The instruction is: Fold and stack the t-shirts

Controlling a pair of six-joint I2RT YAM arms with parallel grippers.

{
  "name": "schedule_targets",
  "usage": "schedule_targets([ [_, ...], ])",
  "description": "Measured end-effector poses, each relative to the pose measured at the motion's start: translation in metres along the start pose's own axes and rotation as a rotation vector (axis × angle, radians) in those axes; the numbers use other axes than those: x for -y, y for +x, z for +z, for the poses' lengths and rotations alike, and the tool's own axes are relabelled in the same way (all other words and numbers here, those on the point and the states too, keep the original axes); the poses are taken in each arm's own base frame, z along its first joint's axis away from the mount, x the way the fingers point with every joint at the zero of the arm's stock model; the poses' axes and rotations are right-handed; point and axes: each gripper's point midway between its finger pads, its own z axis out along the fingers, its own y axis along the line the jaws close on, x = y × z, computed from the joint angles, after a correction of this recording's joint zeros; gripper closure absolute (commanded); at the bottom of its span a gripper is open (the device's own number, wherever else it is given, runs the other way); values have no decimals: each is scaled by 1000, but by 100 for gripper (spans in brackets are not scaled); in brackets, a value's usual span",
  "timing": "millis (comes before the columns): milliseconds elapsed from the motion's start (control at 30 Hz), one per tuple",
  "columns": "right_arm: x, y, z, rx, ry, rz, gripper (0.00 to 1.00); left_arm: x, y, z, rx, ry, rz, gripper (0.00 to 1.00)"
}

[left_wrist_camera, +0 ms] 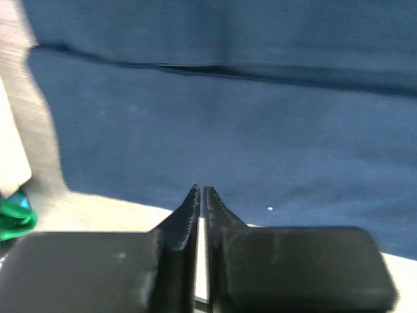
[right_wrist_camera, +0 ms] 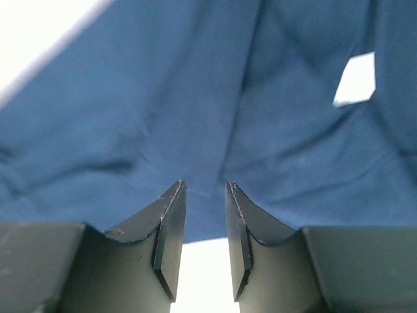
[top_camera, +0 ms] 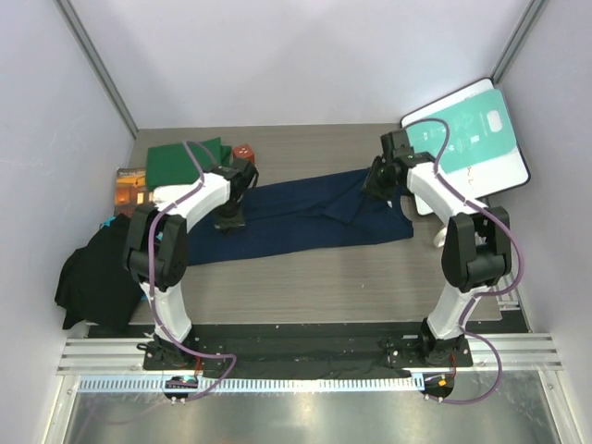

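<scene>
Facing the navy t-shirt point(top_camera: 305, 217), lying on the surface point(top_camera: 324, 277) just beyond both jaws, we judge it limp and light, best pinched at a hem. Left jaws pressed together, seemingly empty; right jaws spread, holding nothing.

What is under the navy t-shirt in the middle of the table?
Around the navy t-shirt only the grey wood-look table shows. The cloth lies flat, folded over itself, so anything beneath it is covered and cannot be seen.
</scene>
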Motion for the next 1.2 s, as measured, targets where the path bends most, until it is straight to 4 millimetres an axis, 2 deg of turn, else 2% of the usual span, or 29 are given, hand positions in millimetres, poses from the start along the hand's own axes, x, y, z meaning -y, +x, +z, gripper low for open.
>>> schedule_targets([
  [167, 17, 55, 18, -119, 48, -45, 64, 24, 9, 12, -25, 22, 44, 100],
  [267, 24, 66, 25, -143, 63, -55, 66, 35, 12, 20, -41, 26, 64, 100],
  [367, 26, 66, 32, -132, 55, -68, 66, 43, 9, 21, -39, 34, 72, 100],
  [600, 29, 65, 42, -109, 36, -100, 67, 59, -10, 11, 16, 73, 68, 100],
  [767, 31, 73, 66, -142, 32, -105, 67, 65, -6, 14, 8, 80, 81, 100],
  [933, 23, 68, 70, -126, -8, -104, 67, 77, 4, 29, -25, 76, 114, 100],
  [1200, 4, 65, 74, -98, -89, -113, 67, 82, 7, 29, -4, 38, 167, 100],
])
